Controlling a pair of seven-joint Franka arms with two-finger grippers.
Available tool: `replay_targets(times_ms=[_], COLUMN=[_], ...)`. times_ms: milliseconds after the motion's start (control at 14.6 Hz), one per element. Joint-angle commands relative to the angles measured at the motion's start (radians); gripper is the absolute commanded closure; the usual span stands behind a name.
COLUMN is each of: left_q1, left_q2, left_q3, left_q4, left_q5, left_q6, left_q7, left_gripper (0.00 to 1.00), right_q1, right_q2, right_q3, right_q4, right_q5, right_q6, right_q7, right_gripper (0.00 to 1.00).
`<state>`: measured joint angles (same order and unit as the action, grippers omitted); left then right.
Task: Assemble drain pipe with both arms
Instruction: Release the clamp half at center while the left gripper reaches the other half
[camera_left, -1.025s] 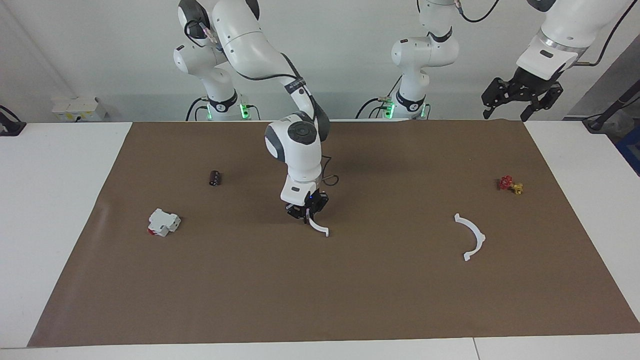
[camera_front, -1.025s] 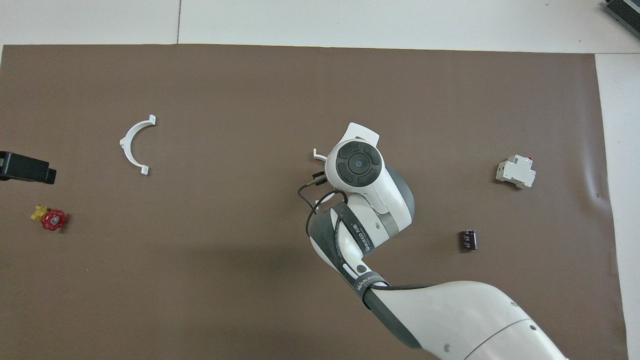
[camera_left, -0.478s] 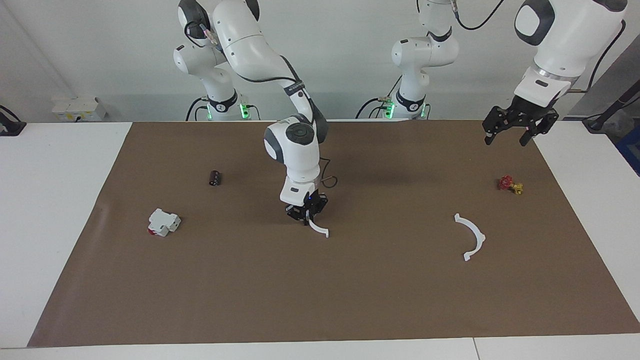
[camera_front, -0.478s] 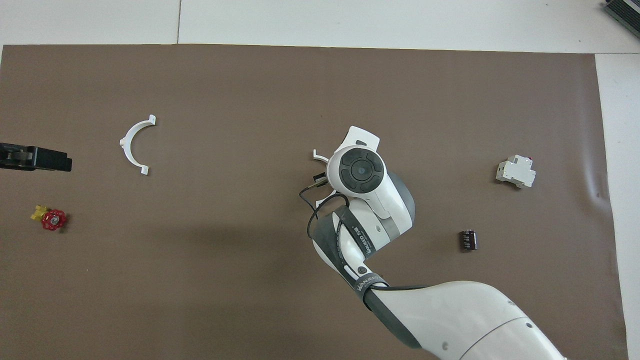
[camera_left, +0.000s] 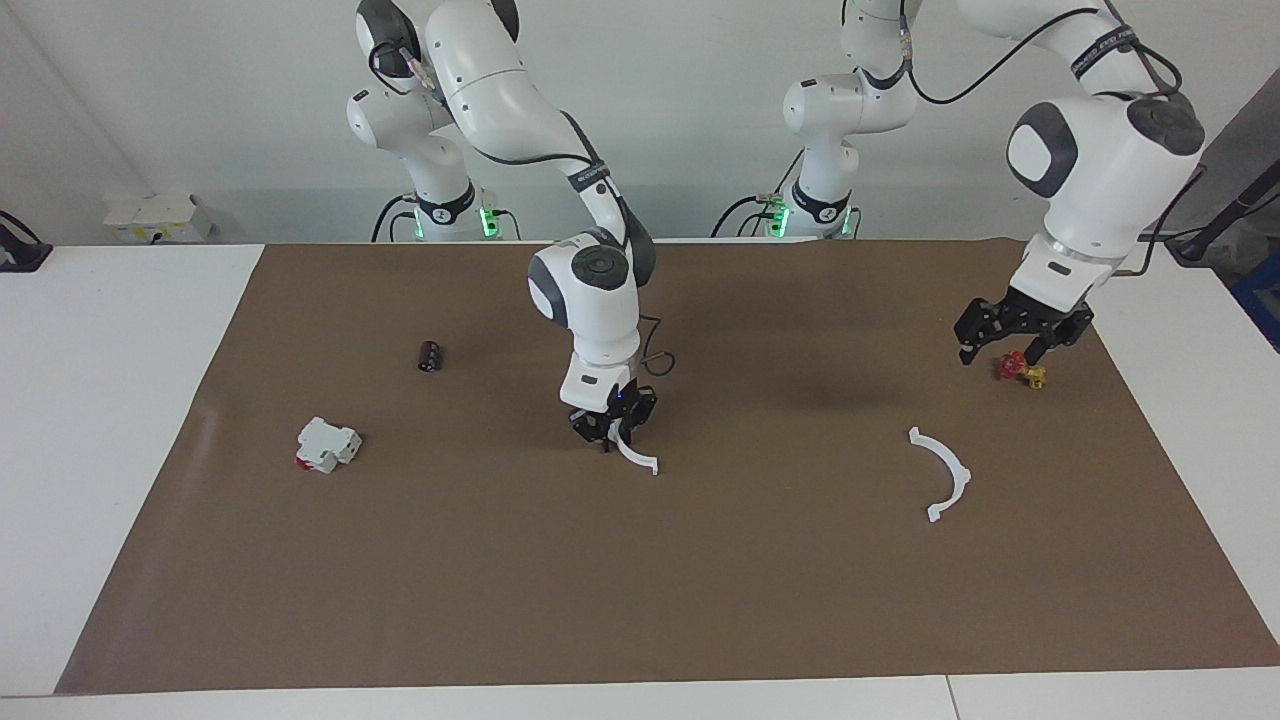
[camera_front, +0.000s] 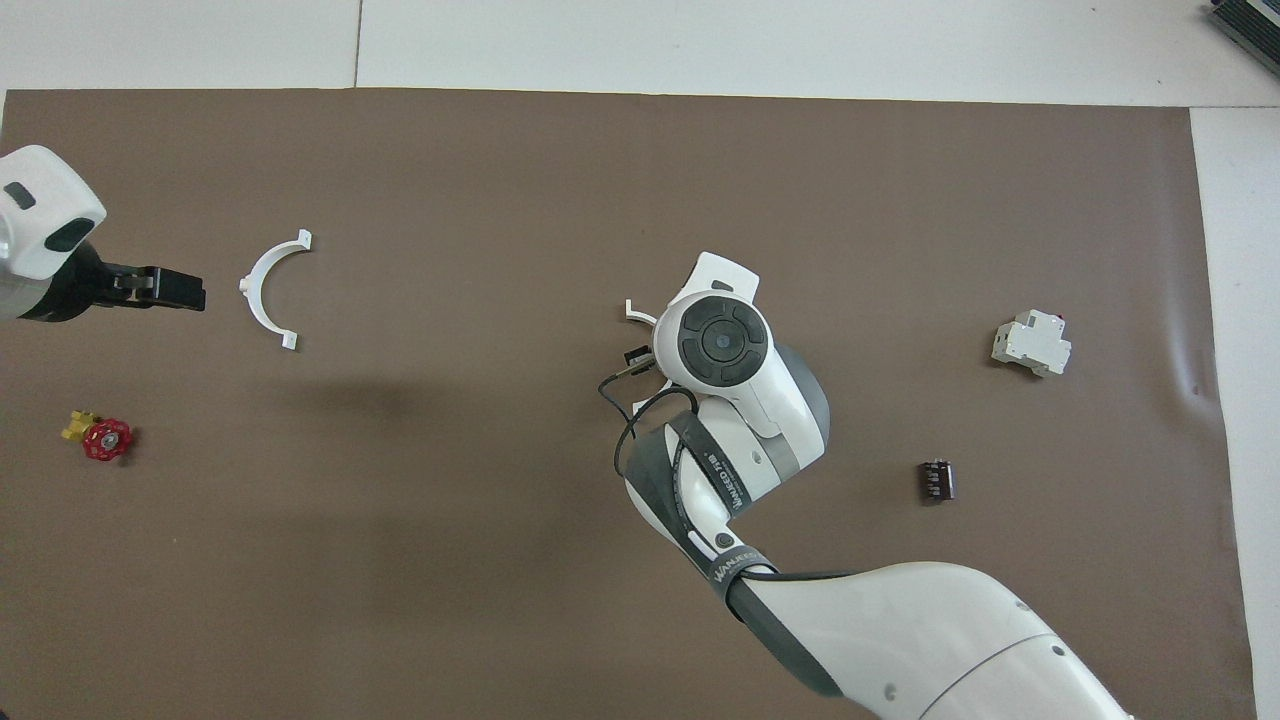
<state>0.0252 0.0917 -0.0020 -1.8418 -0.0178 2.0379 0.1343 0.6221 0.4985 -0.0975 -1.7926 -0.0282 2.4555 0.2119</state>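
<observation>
One white drain pipe arc (camera_left: 640, 459) stands at my right gripper (camera_left: 610, 434), which is opening to let go of it on the middle of the brown mat. In the overhead view both ends of the arc show beside the right arm's wrist, and the gripper is hidden under it. The second white arc (camera_left: 946, 473) lies flat on the mat toward the left arm's end; it also shows in the overhead view (camera_front: 266, 291). My left gripper (camera_left: 1003, 348) is open and empty, in the air over the mat beside that arc (camera_front: 165, 291).
A small red and yellow valve (camera_left: 1020, 369) (camera_front: 100, 438) lies near the left gripper. A white-and-red blocky part (camera_left: 327, 445) (camera_front: 1031, 343) and a small black cylinder (camera_left: 430, 356) (camera_front: 936, 481) lie toward the right arm's end.
My left arm has come down and swung in over the mat, toward the second arc. My right gripper has stayed in place with its arc.
</observation>
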Motion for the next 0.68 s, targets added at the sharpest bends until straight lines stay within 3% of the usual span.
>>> replay_targets(times_ms=[0, 342, 615], left_q1=[0.015, 0.013, 0.015], left_q2=[0.071, 0.227, 0.310], left_q3=[-0.010, -0.010, -0.010], left_q4=[-0.011, -0.004, 0.001], left_q5=[0.012, 0.010, 0.006], left_q6=[0.105, 0.281, 0.386], left_q7=[0.010, 0.010, 0.011], left_gripper=[0.06, 0.06, 0.06], right_q1=[-0.001, -0.024, -0.155], right_q2=[-0.011, -0.109, -0.227], right_q3=[0.004, 0.002, 0.002], right_q4=[-0.005, -0.002, -0.002], right_q5=[-0.024, -0.007, -0.009], right_q6=[0.020, -0.015, -0.099], right_q7=[0.018, 0.095, 0.121], right_gripper=[0.00, 0.00, 0.00])
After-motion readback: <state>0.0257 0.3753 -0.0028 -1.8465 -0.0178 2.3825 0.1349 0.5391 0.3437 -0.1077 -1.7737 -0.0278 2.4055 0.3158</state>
